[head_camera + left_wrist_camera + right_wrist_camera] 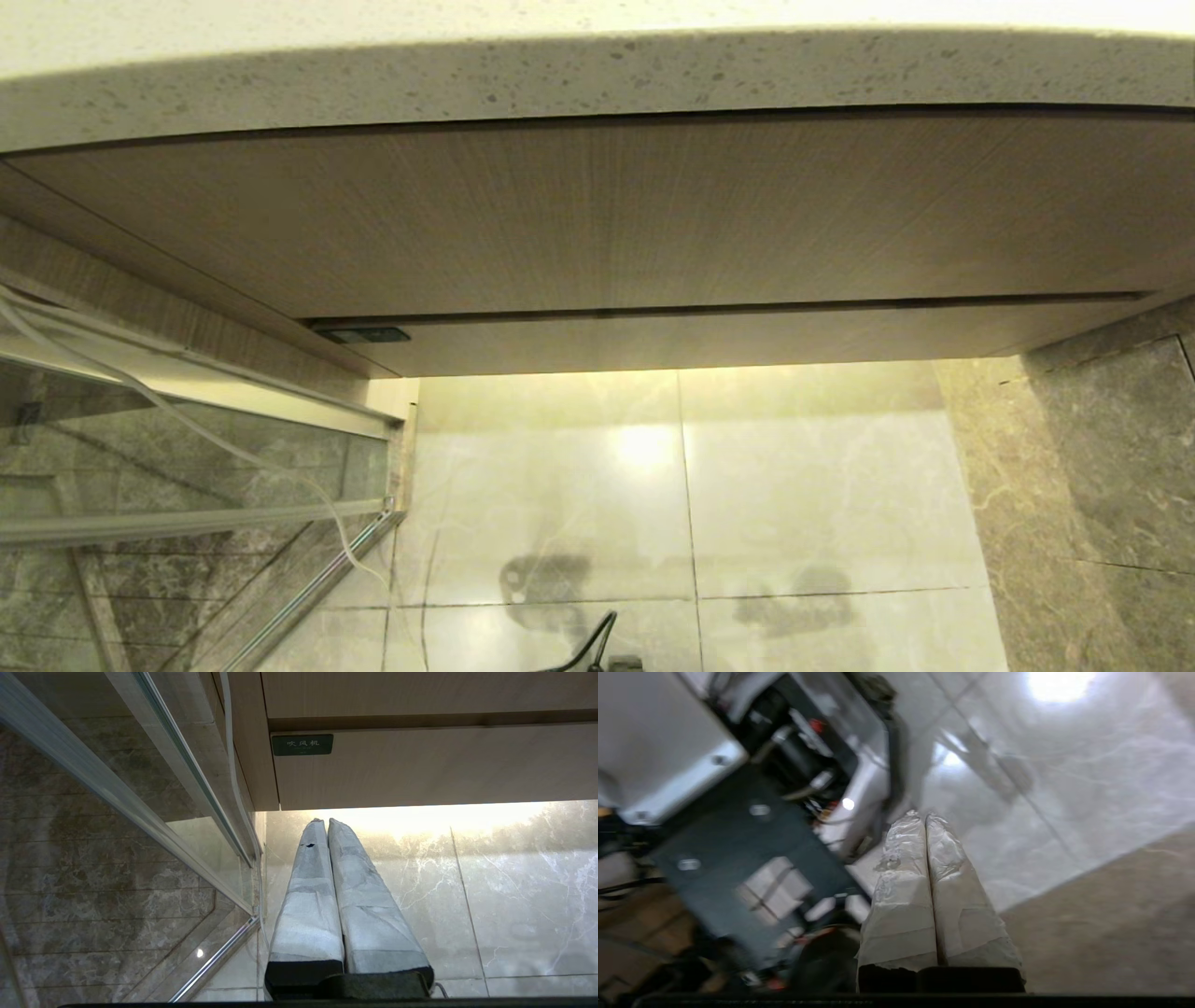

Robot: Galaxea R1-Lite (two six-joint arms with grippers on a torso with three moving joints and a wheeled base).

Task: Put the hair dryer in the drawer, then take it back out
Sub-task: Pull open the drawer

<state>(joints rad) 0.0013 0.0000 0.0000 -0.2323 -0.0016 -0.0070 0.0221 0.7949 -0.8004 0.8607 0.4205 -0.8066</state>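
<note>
The drawer (747, 341) is the narrow wood-grain front under the taller panel, and it is closed. In the left wrist view the drawer (434, 765) carries a small green label (302, 745) at its corner. The hair dryer is out of view; only a thin white cord (187, 420) runs down along the glass on the left. My left gripper (324, 821) is shut and empty, low in front of the drawer's label end, above the floor. My right gripper (923, 815) is shut and empty too, hanging over the floor beside the robot's base. Neither gripper shows in the head view.
A speckled stone countertop (597, 75) overhangs the tall wood panel (597, 215). A glass partition with a metal frame (187, 448) stands on the left. Pale marble floor tiles (794, 485) lie below the drawer, with darker stone (1102, 485) on the right.
</note>
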